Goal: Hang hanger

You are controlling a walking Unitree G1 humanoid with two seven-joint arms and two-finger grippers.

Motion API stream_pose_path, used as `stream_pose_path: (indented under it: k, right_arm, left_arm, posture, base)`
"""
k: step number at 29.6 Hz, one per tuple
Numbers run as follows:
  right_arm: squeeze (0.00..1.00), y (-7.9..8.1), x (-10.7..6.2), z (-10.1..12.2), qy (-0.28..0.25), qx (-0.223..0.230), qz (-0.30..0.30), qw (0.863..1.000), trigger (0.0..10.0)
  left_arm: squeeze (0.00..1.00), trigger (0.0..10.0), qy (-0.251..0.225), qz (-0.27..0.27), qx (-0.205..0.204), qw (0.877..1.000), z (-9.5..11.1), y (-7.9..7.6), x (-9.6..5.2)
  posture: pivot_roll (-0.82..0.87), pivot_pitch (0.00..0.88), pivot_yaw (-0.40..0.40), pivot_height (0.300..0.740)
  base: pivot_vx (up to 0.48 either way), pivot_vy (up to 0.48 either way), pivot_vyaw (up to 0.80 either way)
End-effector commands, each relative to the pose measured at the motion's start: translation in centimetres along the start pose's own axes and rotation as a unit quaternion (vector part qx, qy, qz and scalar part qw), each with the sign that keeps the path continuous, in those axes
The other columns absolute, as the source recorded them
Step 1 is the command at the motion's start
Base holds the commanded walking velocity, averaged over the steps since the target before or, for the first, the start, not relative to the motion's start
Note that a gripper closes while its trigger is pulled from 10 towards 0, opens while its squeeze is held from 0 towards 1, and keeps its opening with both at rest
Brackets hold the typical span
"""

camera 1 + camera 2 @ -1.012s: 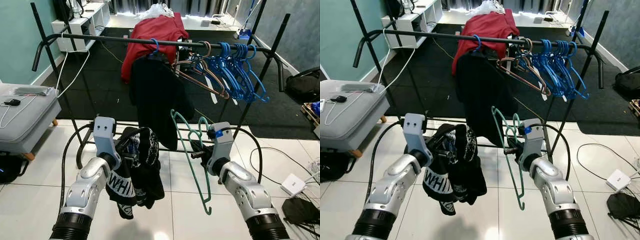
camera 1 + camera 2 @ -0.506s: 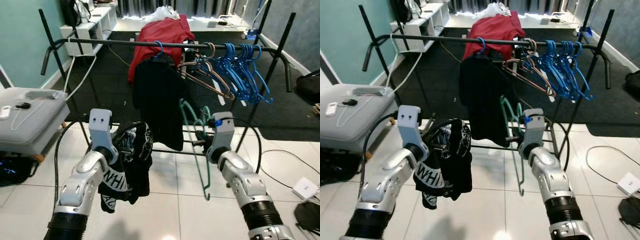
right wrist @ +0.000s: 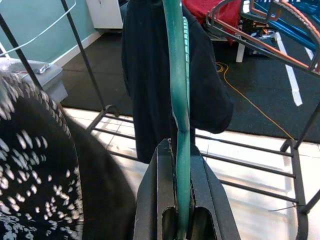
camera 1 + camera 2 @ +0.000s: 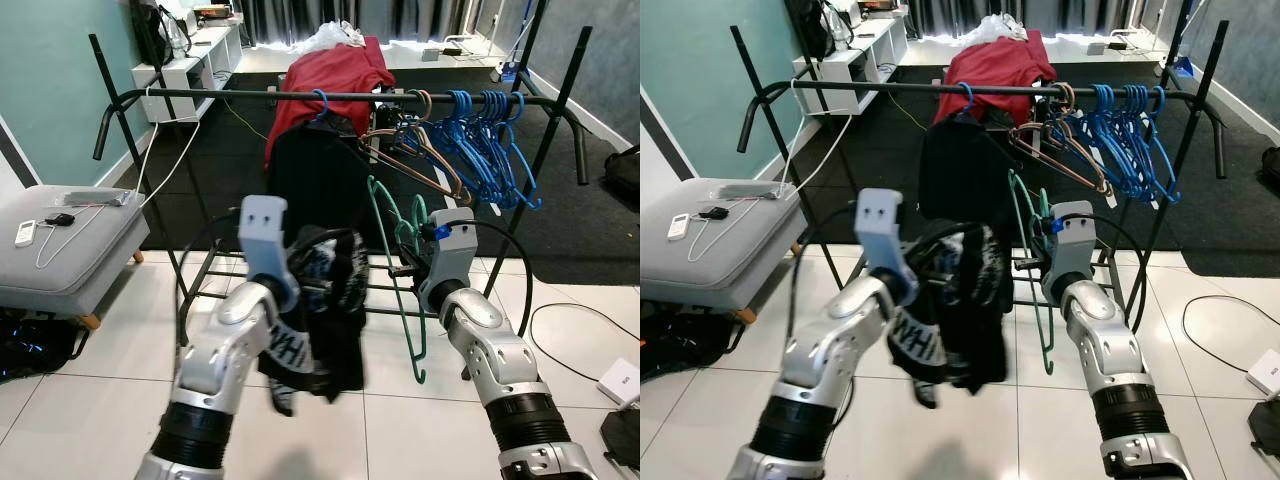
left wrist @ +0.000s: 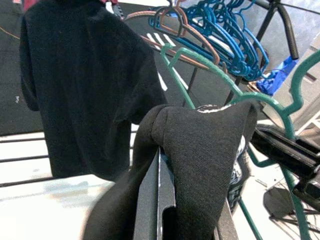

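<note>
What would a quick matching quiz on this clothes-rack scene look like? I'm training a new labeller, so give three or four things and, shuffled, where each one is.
Things:
1. green hanger
2. black printed garment
3. red garment
4. blue hangers

Places:
A. draped over the rack's top rail
B. clamped in the left gripper
C. clamped in the right gripper
D. hooked in a bunch toward the rail's right end

Pairs: 1-C, 2-B, 3-A, 4-D
</note>
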State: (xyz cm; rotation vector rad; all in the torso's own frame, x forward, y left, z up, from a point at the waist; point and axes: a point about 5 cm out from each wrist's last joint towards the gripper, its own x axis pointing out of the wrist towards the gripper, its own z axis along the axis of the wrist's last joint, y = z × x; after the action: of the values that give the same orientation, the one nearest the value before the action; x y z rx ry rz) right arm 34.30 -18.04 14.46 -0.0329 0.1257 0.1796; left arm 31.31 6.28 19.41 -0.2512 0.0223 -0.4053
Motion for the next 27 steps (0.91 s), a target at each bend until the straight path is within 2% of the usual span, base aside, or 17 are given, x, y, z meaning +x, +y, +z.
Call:
stream_pose_path:
  k: [1,3,6,7,10,16,27]
  right_arm:
    - [0.0,-0.9,0.0,-0.2,0.001,-0.001,-0.015,1.0,10.0]
    - [0.0,-0.9,0.0,-0.2,0.001,-0.001,-0.015,1.0,10.0]
    - [0.0,-1.1,0.3,-0.5,0.007,-0.004,-0.02,1.0,10.0]
    - [0.0,-1.1,0.3,-0.5,0.007,-0.004,-0.02,1.0,10.0]
    - [0.0,-0.3,1.6,0.4,-0.004,0.004,-0.005,1.0,10.0]
    - [0.0,0.7,2.5,1.4,-0.018,0.014,0.015,1.0,10.0]
    - [0.0,0.3,2.1,1.2,-0.032,0.036,0.005,0.999,10.0]
  left_arm:
    - [0.0,10.0,-0.013,0.01,-0.004,1.0,1.2,-0.2,-1.0]
    - [0.0,10.0,-0.013,0.01,-0.004,1.0,1.2,-0.2,-1.0]
    - [0.0,10.0,-0.007,0.035,-0.001,0.999,1.2,0.4,-2.2]
    - [0.0,10.0,-0.007,0.035,-0.001,0.999,1.2,0.4,-2.2]
    - [0.0,10.0,-0.003,0.059,0.012,0.998,1.1,1.0,-3.3]
    - [0.0,10.0,-0.011,0.069,0.021,0.997,1.3,1.2,-3.5]
    - [0.0,10.0,-0.007,0.059,0.024,0.998,2.1,1.0,-3.2]
  posture:
    - [0.13,0.0,0.034,0.74]
    - [0.13,0.0,0.034,0.74]
    - [0.17,0.0,0.027,0.74]
    - [0.17,0.0,0.027,0.74]
    - [0.22,0.0,-0.013,0.74]
    - [0.23,0.0,-0.021,0.74]
    - [0.21,0.0,0.008,0.74]
  base:
    - [0.0,0.0,0.0]
    - [0.0,0.0,0.0]
    - [0.0,0.0,0.0]
    - [0.0,0.0,0.0]
    - [0.0,0.0,0.0]
    - [0.0,0.0,0.0]
    - [0.0,0.0,0.0]
